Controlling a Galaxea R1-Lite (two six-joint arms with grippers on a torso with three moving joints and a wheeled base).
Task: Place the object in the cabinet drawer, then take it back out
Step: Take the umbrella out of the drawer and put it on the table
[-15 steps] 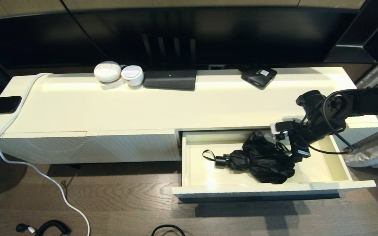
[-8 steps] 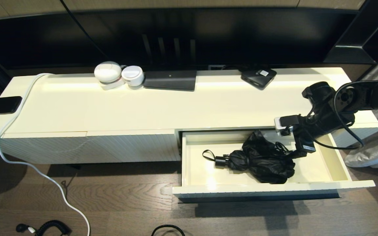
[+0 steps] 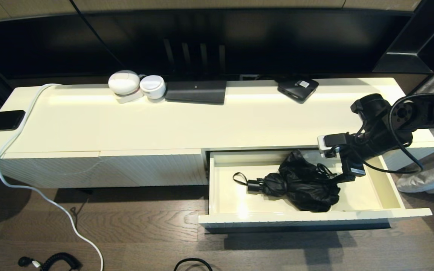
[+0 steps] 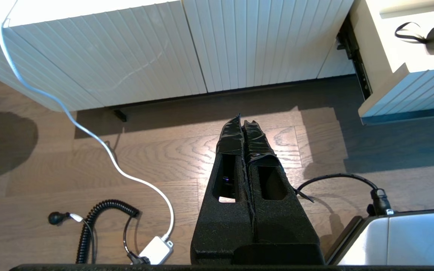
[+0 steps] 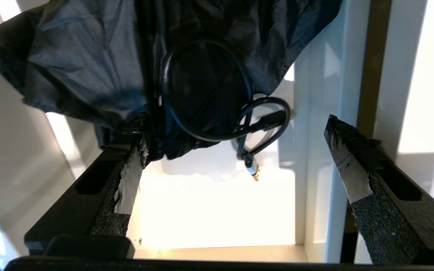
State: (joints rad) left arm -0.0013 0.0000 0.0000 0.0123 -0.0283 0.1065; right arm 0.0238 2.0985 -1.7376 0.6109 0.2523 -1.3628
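Umbrella (image 3: 307, 184) lay inside the open cabinet drawer (image 3: 296, 217), lower right of the head view; right gripper (image 5: 236, 150) hung spread and empty beside it. Placing looked done; retrieval remained.

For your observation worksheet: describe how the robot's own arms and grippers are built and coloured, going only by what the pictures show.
The right arm is black with round joint housings, loose black cables looping beside it and a small white block near the wrist. The right gripper has two long black foam-textured fingers with slotted sides and grey tape on the tips. The left gripper has matching fingers, its tips wrapped in black tape.
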